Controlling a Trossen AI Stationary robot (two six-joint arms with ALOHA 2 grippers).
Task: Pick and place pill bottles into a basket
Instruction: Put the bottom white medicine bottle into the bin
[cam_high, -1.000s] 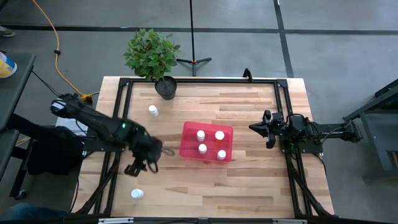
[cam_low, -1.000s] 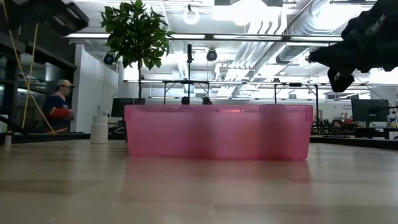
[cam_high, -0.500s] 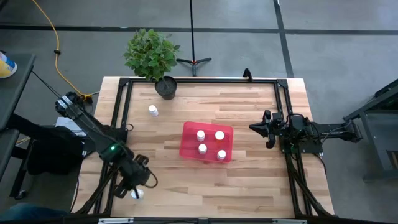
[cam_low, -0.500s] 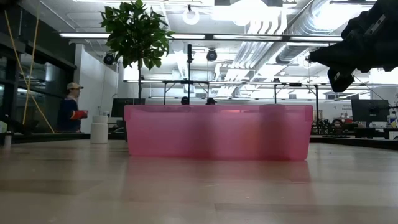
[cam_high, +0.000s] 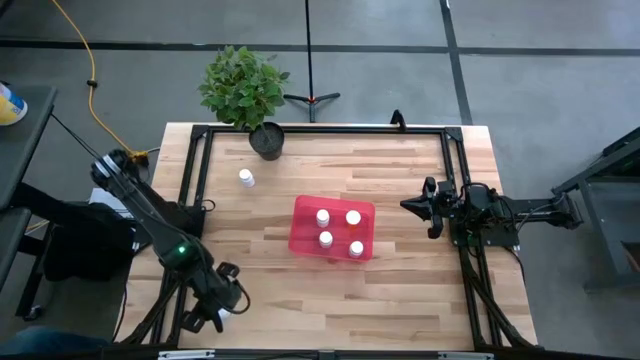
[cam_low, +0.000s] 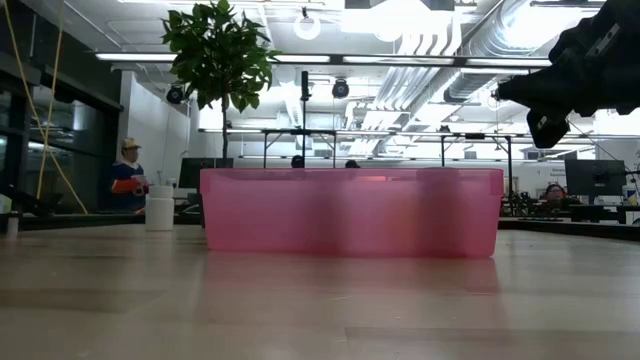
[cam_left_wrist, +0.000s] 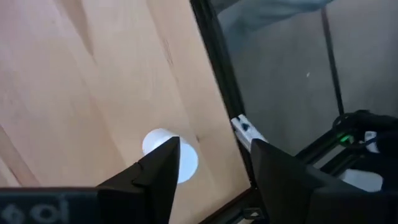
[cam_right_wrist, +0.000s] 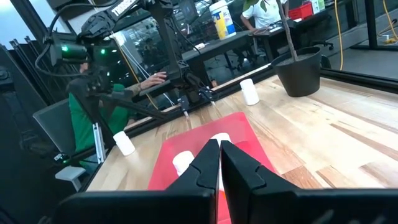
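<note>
1. From overhead my left gripper (cam_high: 222, 308) sits at the near-left corner of the counter (cam_high: 400, 290), right on top of a bottle (cam_high: 227, 309); the arm hides most of it.
2. Left wrist view fills that in: fingers (cam_left_wrist: 163, 167) spread, the white cap (cam_left_wrist: 169, 154) just past one fingertip and partly behind it. I can't tell if there is contact. The counter edge and a black frame rail (cam_left_wrist: 221, 81) run close beside the bottle.
3. Right gripper (cam_high: 431, 207) hangs over the right side of the counter, well apart from the basket (cam_high: 304, 240), jaws pressed together, holding nothing.
4. Basket sits mid-counter with four bottles (cam_high: 323, 216) inside, white caps up. The low view shows only the pink wall (cam_low: 350, 212); the contents are hidden there.
5. One more bottle (cam_high: 246, 178) (cam_low: 160, 212) stands loose at far left near the plant pot (cam_high: 267, 141). The low view shows it left of the basket.
6. The low view cuts off the right gripper at the top right corner (cam_low: 545, 125); the left arm isn't in it at all.
7. No readable labels or writing on bottles or basket in any view.
8. Low view: a person (cam_low: 128, 178) in the room behind. The right wrist view shows a person in green (cam_right_wrist: 81, 134) by the counter.
</note>
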